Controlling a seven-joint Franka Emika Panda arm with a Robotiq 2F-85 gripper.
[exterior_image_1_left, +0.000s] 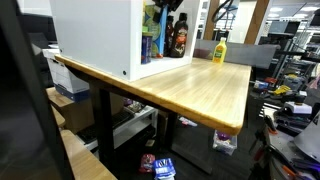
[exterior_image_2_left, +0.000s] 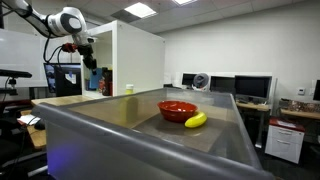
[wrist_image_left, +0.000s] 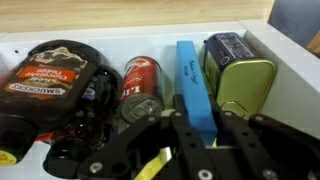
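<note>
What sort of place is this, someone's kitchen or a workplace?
Most likely a lab or office. Computer monitors sit on desks along the wall, a robot arm reaches toward a white cabinet, and panel lights are set in the ceiling.

A long wooden table (exterior_image_1_left: 205, 90) runs far into the room over a dark floor (exterior_image_1_left: 200, 152). Ceiling panels (exterior_image_2_left: 140, 9) light a white wall (exterior_image_2_left: 250, 45); monitors (exterior_image_2_left: 250, 88) line desks (exterior_image_2_left: 298, 111) at the far right.

Table (exterior_image_1_left: 205, 90): light wooden top on a dark frame, seen in an exterior view. Standing directly on it:
1. White cabinet (exterior_image_1_left: 95, 35), at one end, flush with the long edge, its open side facing down the top.
2. Yellow bottle (exterior_image_1_left: 219, 50), upright at the far edge, apart from the cabinet.
</note>
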